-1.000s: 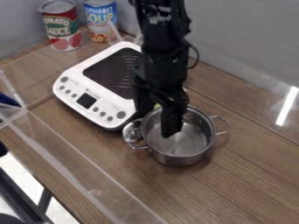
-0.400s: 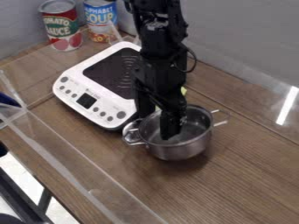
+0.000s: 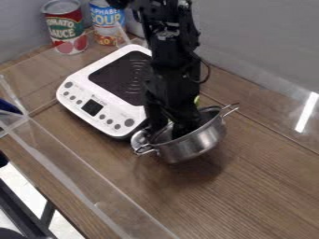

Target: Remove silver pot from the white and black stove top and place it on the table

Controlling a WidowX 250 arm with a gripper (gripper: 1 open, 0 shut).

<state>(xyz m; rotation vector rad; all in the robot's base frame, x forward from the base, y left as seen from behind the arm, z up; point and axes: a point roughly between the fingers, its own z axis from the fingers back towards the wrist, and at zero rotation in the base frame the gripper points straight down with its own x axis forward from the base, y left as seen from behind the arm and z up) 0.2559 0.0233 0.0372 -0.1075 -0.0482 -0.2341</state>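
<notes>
The silver pot [image 3: 197, 142] is on the brown table [image 3: 262, 182], just right of the front of the white and black stove top [image 3: 106, 86]. It is tilted, its right rim and handle raised and its left handle low by the stove's corner. My gripper [image 3: 173, 123] reaches down from above with its fingers spread: one finger is inside the pot and the other is at the left rim. The jaws stand open and are not clamped on the rim. The stove's black glass centre is bare.
Two food cans [image 3: 62, 25] [image 3: 107, 19] stand behind the stove at the back left. A clear plastic barrier [image 3: 50, 154] runs along the table's front-left edge, with a blue object [image 3: 10, 119] at the far left. A wall lies behind.
The pot stood flat a second ago. It has now tipped up on its right side and shifted slightly left, while the arm moved a little up and left. The jaws stayed wide.
</notes>
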